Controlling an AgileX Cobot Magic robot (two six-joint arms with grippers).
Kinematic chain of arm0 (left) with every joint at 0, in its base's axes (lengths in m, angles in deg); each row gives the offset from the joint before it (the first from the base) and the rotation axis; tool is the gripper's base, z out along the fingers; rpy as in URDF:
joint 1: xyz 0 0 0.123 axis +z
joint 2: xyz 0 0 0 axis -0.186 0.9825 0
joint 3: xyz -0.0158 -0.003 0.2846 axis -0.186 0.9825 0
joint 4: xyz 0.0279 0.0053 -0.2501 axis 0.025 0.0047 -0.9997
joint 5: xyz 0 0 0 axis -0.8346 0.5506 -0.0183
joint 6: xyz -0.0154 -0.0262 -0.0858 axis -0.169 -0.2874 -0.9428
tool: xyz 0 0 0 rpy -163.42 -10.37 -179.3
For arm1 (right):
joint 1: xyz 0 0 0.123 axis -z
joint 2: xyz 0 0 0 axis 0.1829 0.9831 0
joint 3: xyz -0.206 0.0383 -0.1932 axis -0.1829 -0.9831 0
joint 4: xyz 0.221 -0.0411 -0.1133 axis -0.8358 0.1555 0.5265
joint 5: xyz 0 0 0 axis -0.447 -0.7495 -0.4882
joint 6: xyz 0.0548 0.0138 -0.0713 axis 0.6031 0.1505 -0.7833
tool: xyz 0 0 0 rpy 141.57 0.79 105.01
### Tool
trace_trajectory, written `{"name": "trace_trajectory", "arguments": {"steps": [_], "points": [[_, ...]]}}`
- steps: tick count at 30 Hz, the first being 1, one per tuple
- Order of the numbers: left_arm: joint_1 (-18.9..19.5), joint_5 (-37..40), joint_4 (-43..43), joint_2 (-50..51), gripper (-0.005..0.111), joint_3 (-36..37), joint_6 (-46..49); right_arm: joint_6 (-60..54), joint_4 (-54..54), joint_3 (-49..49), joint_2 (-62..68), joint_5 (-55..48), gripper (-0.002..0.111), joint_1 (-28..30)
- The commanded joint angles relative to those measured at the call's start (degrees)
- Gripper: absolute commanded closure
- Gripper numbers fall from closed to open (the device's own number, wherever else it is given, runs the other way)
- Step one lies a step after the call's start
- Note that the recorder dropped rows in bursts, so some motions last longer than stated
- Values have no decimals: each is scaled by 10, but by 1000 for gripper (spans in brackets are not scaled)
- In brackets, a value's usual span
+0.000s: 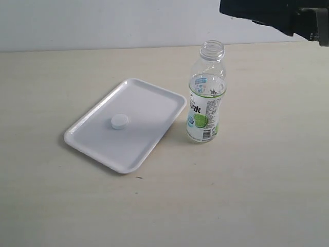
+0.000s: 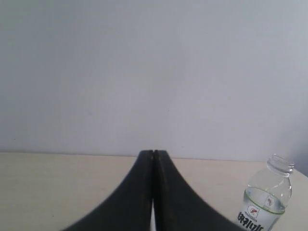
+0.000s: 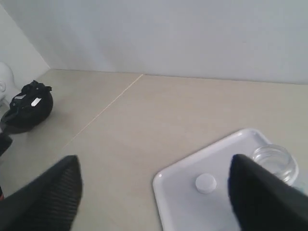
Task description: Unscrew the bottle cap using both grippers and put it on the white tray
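It looks like a robot lab: a pale worktop [image 1: 257,195], a plain white wall [image 1: 103,20], a black robot arm [image 1: 262,13].

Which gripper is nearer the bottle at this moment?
Right. The right gripper hangs open close over the bottle, its mouth beside one finger; the left gripper, shut, is farther off, outside the exterior view.

The white bottle cap [image 1: 119,121] lies on the white tray [image 1: 146,110], beside the upright, uncapped bottle [image 1: 206,103].
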Motion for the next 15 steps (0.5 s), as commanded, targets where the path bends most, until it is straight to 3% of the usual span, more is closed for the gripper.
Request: {"name": "trace_trajectory", "arguments": {"steps": [1,2,15], "points": [[-4,2,-5,-56,106,35,-10,74,38,-2,0,-31,82,1],[-4,16,-5,-63,106,36,-10,89,60,-2,0,-31,105,1],[-4,235,-5,-80,106,40,-10,64,60,-30,-3,16,108,1]]}}
